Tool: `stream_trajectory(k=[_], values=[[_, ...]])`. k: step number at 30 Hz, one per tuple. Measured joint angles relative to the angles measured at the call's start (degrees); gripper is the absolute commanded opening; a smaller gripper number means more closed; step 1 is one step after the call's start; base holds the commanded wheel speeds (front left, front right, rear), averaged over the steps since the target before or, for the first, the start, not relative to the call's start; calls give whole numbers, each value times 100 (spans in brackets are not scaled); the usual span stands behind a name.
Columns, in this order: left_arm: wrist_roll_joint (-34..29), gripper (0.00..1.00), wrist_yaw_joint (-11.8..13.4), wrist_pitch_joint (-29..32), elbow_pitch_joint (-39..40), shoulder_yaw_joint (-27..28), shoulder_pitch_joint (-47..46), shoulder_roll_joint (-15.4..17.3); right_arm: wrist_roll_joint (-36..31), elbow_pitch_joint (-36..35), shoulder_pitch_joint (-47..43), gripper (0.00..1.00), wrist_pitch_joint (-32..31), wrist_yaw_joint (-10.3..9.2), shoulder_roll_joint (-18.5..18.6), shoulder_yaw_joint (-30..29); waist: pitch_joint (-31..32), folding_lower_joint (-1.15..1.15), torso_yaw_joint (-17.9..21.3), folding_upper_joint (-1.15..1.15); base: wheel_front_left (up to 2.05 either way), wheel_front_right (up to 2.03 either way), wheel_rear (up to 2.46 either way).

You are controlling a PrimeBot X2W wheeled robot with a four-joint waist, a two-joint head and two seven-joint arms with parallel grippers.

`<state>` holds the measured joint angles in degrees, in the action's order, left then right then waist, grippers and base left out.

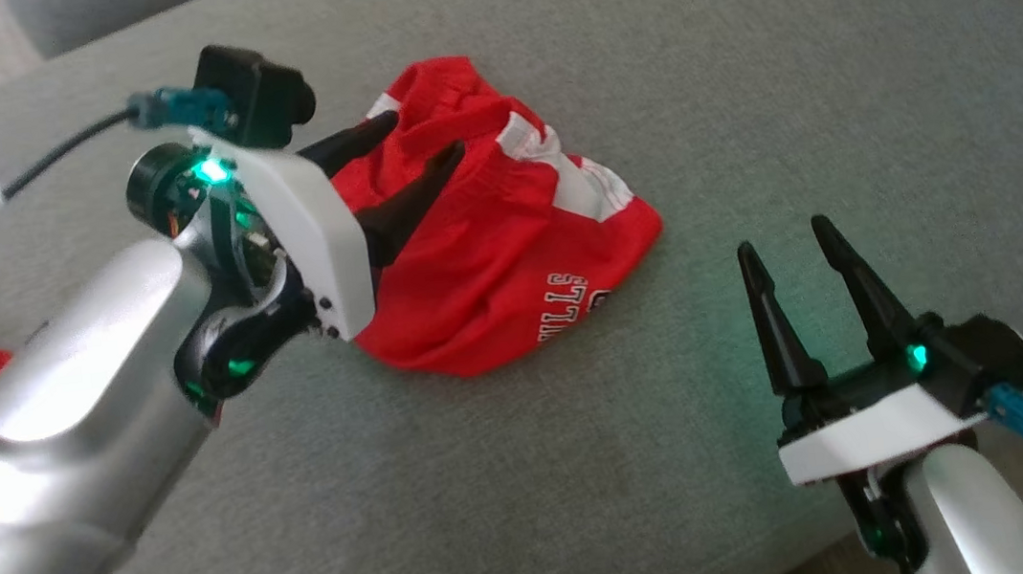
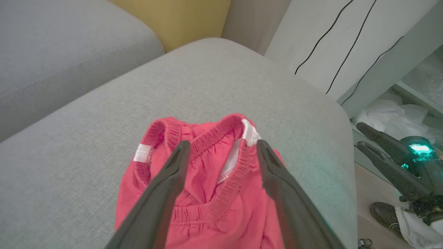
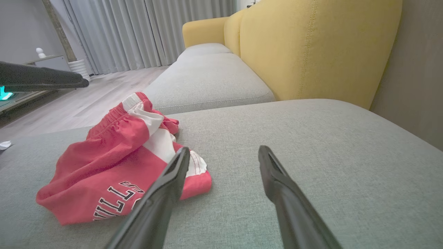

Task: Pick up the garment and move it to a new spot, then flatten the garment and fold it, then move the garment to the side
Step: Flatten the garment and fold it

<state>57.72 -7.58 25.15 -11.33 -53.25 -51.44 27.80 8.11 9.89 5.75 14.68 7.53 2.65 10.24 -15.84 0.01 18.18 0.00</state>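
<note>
Grey fabric sofa cushion [image 1: 590, 471] carries the crumpled red shorts with white stripes [image 1: 490, 270] near its middle. Left gripper [image 1: 425, 133], fingers spread, hangs over the elastic waistband [image 2: 214, 133] at the shorts' 11 o'clock end. The right gripper [image 1: 783, 237], spread too, waits at 4 o'clock. The shorts look soft, light and limp, so pinch the gathered waistband.

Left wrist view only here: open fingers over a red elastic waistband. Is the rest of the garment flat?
Observer: No. The garment lies bunched in a heap on the grey cushion, with lettering along its near edge.
Operator: Is the right gripper on it?
Observer: No. The right gripper is open and apart from the cloth, over bare cushion to the garment's right.
</note>
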Motion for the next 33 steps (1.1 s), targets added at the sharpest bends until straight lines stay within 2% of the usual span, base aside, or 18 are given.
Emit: stream_trajectory(k=[7, 18, 19, 20, 21, 22, 23, 28, 33], values=[[802, 100, 0, 318, -165, -332, -386, -52, 99, -29, 209, 100, 0, 0, 0, 32, -268, 0, 267, 0, 0, 0, 0], [1214, 100, 0, 632, -311, -779, -653, 24, 264, -30, 223, 100, 0, 0, 0, 79, -427, -1, 645, 0, 0, 0, 0], [1247, 92, 0, 656, -302, -825, -662, 44, 277, -31, 224, 100, 0, 0, 0, 83, -437, -1, 671, 0, 0, 0, 0], [1245, 57, 1, 626, -283, -848, -676, 62, 293, -31, 225, 100, 0, 0, 0, 91, -445, 0, 697, 0, 0, 0, 0], [1247, 30, 1, 542, -269, -849, -696, 70, 299, -31, 225, 100, 0, 0, 0, 101, -449, -1, 724, 0, 0, 0, 0], [1248, 9, 1, 481, -237, -850, -721, 76, 299, -30, 225, 100, 0, 0, 0, 111, -448, 0, 749, 0, 0, 0, 0], [1249, 0, 1, 398, -199, -851, -747, 76, 299, -29, 226, 100, 0, 0, 0, 125, -445, -1, 772, 0, 0, 0, 0], [1532, 0, 1, 63, 87, -862, -1054, 0, 298, -15, 222, 100, 0, 0, 0, 226, -306, -1, 832, 0, 0, 0, 0], [1733, 0, 1, -461, 319, -724, -1593, -252, 298, 5, 193, 100, 0, 0, 1, 293, -139, -2, 756, 0, 0, 0, 0]])
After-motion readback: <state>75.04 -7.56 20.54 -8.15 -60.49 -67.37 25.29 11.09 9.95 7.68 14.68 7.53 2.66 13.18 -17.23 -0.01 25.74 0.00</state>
